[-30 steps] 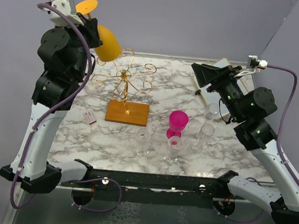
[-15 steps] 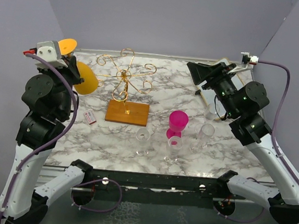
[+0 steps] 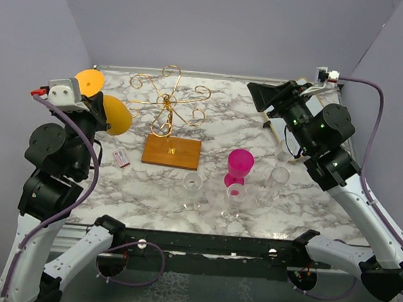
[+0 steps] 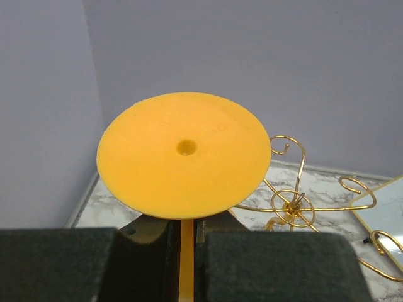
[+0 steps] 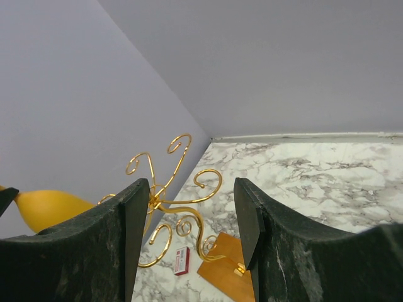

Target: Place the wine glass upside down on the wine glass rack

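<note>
Wine glass (image 3: 113, 113), orange, hangs with its stem pinched in the nearly closed left gripper (image 4: 186, 236), short of the wine glass rack (image 3: 168, 111) ahead-right of those fingers, whose thin curls could snag the bowl and tip the stand; right gripper (image 5: 189, 217) gapes empty.

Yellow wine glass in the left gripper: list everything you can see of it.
The yellow wine glass looks like opaque matte plastic: rounded bowl, thin stem, flat round foot with a centre dimple. The left gripper is shut on its stem, holding it tilted in the air over the table's left edge, bowl end nearer the wine glass rack but apart from it. Nothing else touches it.
</note>
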Tool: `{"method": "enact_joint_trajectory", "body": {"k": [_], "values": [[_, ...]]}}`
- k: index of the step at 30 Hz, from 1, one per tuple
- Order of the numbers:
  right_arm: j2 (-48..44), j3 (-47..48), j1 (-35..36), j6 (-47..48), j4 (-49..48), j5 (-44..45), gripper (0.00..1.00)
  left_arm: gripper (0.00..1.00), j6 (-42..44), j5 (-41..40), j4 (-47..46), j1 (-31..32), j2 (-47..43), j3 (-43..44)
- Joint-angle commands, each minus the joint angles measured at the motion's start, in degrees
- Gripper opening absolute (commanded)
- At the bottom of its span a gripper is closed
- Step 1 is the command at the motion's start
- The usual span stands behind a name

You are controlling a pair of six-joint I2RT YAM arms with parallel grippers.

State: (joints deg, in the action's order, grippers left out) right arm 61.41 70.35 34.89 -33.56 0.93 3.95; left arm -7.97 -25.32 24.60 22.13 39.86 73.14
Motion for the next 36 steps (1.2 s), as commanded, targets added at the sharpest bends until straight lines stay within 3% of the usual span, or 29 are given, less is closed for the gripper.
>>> {"method": "enact_joint_trajectory", "body": {"k": [1, 12, 19, 25, 36], "values": [[0.0, 1.4, 0.3, 1.0, 0.4, 1.7, 0.57, 0.00, 1.6, 1.2, 7.4, -0.1, -1.0, -0.3], [1.4, 1.5, 0.3, 0.2, -0.1, 0.2, 0.57, 0.00, 3.9, -0.3, 8.4, -0.1, -6.5, 0.2], [1.6, 1.3, 0.3, 0.0, 0.2, -0.1, 0.57, 0.00, 5.3, 13.9, 6.7, 0.0, -10.5, -9.6], [1.5, 1.2, 0.3, 0.0, 0.4, 0.0, 0.57, 0.00, 4.4, 27.5, -0.9, 0.0, -10.8, -17.8], [0.7, 1.5, 0.3, 1.1, 0.7, 1.0, 0.57, 0.00, 3.3, 31.2, -16.2, 0.0, -4.9, -25.8]]}}
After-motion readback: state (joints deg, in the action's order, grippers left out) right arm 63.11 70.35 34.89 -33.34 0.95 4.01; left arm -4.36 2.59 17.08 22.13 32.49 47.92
